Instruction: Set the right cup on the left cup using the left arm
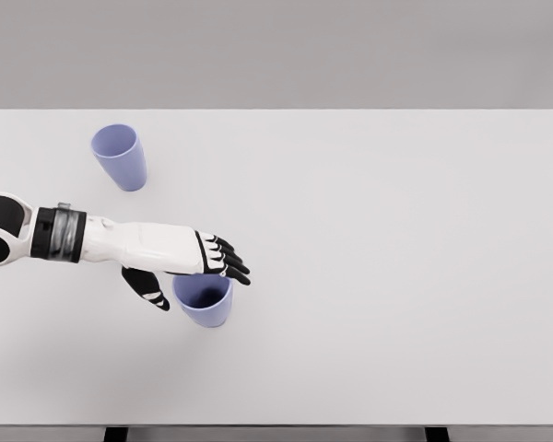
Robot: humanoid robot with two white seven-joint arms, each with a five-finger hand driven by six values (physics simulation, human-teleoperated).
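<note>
Two lavender cups stand upright on the white table (396, 230). The left cup (120, 157) is at the far left. The right cup (204, 301) is nearer the front, left of the middle. My left hand (192, 277) reaches in from the left edge and hovers over the right cup's rim. Its fingers (229, 261) stretch across the back of the rim and its thumb (149, 289) points down on the cup's left side. The hand is spread, and I cannot see it closing on the cup wall. The right arm is out of view.
The table's front edge (276, 425) runs along the bottom of the view, with dark legs showing beneath it. A plain grey wall lies behind the table's far edge.
</note>
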